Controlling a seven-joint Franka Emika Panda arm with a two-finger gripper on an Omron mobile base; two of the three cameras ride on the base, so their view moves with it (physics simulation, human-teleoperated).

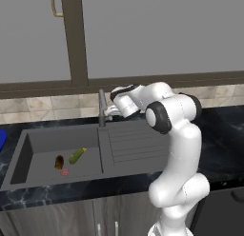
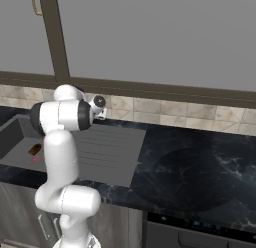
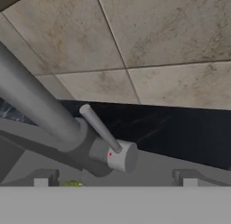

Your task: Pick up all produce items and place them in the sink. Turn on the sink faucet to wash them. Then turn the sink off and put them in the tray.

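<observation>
Both produce items lie in the dark grey sink point(image 1: 28, 140) basin: a stubby brown-orange oblong point(image 1: 59, 162) and a slim green vegetable point(image 1: 77, 155) just right of it. The oblong point(image 2: 34, 150) also shows past my arm in the right base view. The grey sink faucet point(image 1: 101, 108) stands at the basin's back edge. My gripper point(image 1: 111, 112) is open, right beside the faucet base on its right. In the hand view the open gripper point(image 3: 115, 180) faces the faucet's small side lever point(image 3: 99, 127), with its neck point(image 3: 31, 101) to the left. One edge of the blue tray point(image 1: 1, 140) shows at far left.
A small flat red spot point(image 1: 65, 172) lies in the basin near the oblong. The ribbed drainboard point(image 1: 131, 144) adjoins the basin on the right. Behind the faucet rises a tiled backsplash point(image 1: 43, 106). Dark marble counter point(image 2: 200, 162) stretches right.
</observation>
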